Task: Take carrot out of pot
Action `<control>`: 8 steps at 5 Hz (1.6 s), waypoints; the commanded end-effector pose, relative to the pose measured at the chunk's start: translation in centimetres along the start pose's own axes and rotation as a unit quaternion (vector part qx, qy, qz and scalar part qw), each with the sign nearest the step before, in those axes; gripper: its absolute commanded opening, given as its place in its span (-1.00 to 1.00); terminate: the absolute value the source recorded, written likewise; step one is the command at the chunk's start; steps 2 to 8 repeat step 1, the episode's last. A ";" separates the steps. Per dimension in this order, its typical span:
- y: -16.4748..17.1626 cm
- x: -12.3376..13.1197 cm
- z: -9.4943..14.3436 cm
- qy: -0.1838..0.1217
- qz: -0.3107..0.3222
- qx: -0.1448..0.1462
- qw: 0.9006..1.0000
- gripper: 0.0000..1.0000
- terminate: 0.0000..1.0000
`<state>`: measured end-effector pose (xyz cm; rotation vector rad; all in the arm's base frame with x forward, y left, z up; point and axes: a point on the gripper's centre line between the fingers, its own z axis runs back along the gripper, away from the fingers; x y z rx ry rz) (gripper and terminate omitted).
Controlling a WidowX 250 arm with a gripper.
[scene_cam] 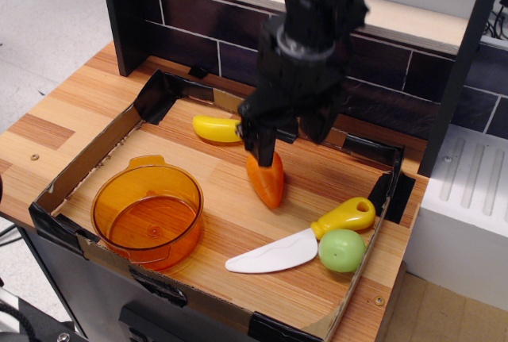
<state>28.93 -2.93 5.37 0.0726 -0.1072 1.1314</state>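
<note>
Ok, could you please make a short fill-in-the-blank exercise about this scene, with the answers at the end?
1. The carrot lies on the wooden floor of the cardboard tray, outside the ____.
2. The pot holds ____ toys.
3. The white blade of the toy knife joins a ____ handle.
4. The green ball sits beside the knife, and the gripper above the carrot is ____.

Missing words: pot; no; yellow; open
</note>
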 end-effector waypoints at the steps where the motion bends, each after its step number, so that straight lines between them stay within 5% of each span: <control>1: 0.7 1.5 8.2 -0.003 0.021 -0.074 0.997 1.00 1.00; 8: 0.7 1.5 8.2 -0.003 0.021 -0.074 0.997 1.00 1.00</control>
